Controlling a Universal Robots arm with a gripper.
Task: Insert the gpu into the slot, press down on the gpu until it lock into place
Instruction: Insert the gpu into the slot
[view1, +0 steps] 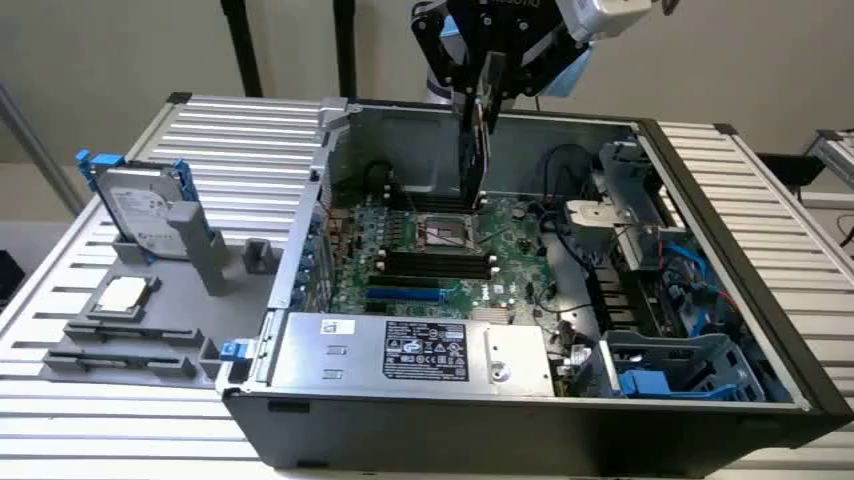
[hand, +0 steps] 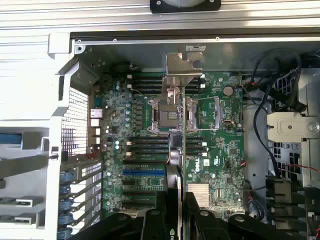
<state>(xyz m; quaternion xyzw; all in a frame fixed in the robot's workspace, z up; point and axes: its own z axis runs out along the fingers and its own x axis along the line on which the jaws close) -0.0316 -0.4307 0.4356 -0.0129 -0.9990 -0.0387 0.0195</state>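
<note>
gpu (view1: 477, 130): thin black card, upright on edge, raised over the motherboard (view1: 514, 235) | slot (view1: 404, 295): bright blue strip, empty, apart from gpu

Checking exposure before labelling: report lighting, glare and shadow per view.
Exterior view: soft, even light, no hard shadows; the thin black gpu card in the gripper reads dark against the grey metal case wall. Wrist view: bright blue plastic slot evenly lit, no glare.

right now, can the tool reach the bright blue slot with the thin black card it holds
Probably yes: the tool holds the thin black card upright over the open case, and the bright blue plastic slot lies uncovered.
</note>
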